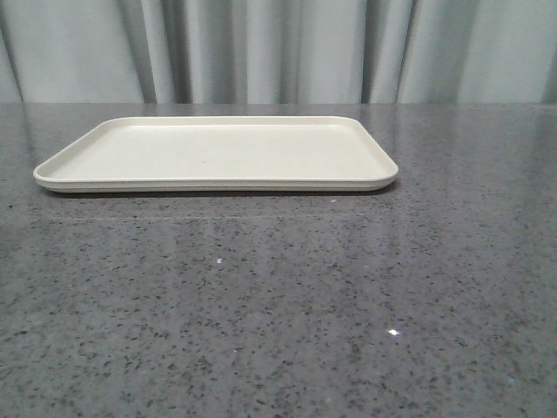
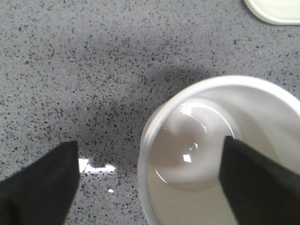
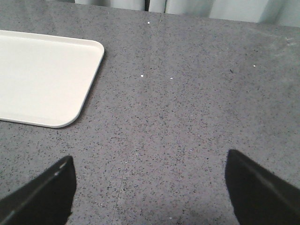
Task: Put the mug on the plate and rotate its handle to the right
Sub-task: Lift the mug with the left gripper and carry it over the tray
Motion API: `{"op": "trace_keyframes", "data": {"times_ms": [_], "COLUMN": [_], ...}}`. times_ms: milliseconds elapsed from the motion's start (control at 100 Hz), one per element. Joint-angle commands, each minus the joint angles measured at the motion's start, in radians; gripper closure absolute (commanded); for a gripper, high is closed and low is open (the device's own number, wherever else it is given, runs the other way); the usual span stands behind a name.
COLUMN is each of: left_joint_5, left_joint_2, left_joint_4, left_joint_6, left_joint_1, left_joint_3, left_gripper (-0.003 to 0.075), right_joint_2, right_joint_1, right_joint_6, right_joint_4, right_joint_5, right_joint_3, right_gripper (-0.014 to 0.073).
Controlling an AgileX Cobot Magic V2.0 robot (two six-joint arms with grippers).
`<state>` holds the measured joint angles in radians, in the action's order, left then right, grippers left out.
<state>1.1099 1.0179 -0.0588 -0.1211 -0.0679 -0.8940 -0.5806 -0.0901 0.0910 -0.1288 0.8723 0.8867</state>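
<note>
The left hand [image 2: 147,180] is spread wide directly above the mug [image 2: 220,154]. One finger [image 2: 255,183] shows over the mug's open mouth; the other finger [image 2: 40,187] is over bare worktop [image 2: 93,70] outside the wall. This straddle places the near wall of the mug between the two fingers, which suits a pinch on the rim rather than a grip around the whole body. No contact with the wall is visible, so the hand is released and holds nothing.

The mug stands upright on the worktop, its empty interior facing the wrist camera. Its handle is not visible in any view, so its present heading cannot be told. A corner of the plate [image 2: 276,11] shows near the mug in the left wrist view, but the two are apart.

The right hand [image 3: 149,187] is also spread and empty, hovering over bare worktop just beside the plate's right end [image 3: 47,79]. This position likely keeps it ready for the handle rotation.

In the front view the plate [image 1: 218,152] lies flat with nothing on it; the mug is outside that view. Judged from this, the placing step has not yet begun.
</note>
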Motion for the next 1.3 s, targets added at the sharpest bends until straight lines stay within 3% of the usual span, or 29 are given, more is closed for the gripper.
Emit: {"op": "trace_keyframes", "data": {"times_ms": [0,260,500,830,1290], "left_joint_5": [-0.031,-0.030,-0.016,-0.027,-0.089], "left_joint_2": [-0.008,-0.008,-0.008,0.071,0.482], "left_joint_4": [-0.002,-0.002,-0.049,-0.168,-0.191], "left_joint_6": [-0.010,-0.010,-0.008,0.005,-0.011], "left_joint_1": [-0.005,-0.005,-0.005,-0.011,-0.273], "left_joint_3": [-0.034,-0.034,-0.081,-0.334,-0.710], "left_gripper": [0.0282,0.0741,0.0740,0.0741,0.0741], "right_joint_2": [-0.011,-0.011,-0.011,-0.011,-0.011], "right_joint_1": [0.006,0.006,0.006,0.006,0.006], "right_joint_6": [-0.004,-0.004,-0.004,-0.004,-0.004], "right_joint_4": [-0.005,-0.005,-0.005,-0.005,-0.005], "right_joint_5": [-0.074,-0.076,-0.076,-0.095,-0.104], "right_joint_3": [0.032,0.032,0.032,0.032,0.032], "right_gripper": [-0.0045,-0.0045,-0.0045,-0.0045,-0.0045]}}
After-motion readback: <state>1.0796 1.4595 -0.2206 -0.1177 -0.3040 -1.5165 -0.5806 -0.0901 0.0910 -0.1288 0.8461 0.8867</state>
